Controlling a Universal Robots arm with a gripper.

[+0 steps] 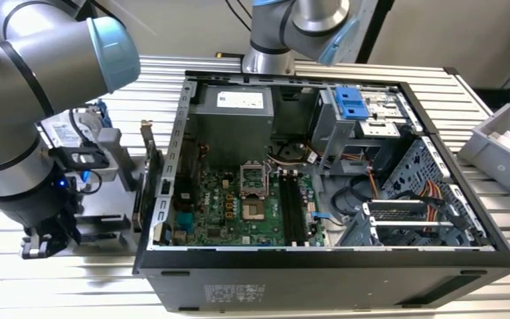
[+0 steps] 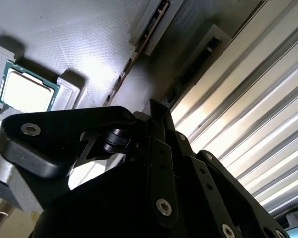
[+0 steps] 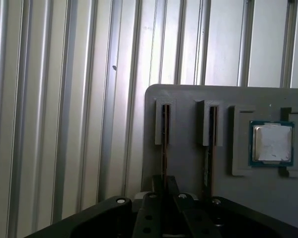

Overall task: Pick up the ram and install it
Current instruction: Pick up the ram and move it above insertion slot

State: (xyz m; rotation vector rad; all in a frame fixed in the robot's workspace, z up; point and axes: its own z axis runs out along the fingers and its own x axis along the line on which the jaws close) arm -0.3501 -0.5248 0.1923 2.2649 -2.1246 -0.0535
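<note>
Under and all around the open computer case (image 1: 326,166), a worktop (image 1: 162,73) of ribbed silver metal slats, with long parallel grooves, also seen in both wrist views. Behind the case, past the worktop's far edge, a plain pale wall (image 1: 450,33), crossed by a dark upright strip (image 1: 374,30) and thin dark cables (image 1: 236,13). To the exterior view's right of the case, a grey plastic bin (image 1: 503,149) resting on the slats. Soft, even light overall; hard white glare along the slat ridges in the second wrist view.

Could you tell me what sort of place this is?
Probably a robotics lab bench for computer assembly: an open black desktop computer case lies on a ribbed aluminium table, beside a grey parts holder with a square silver processor chip.
</note>
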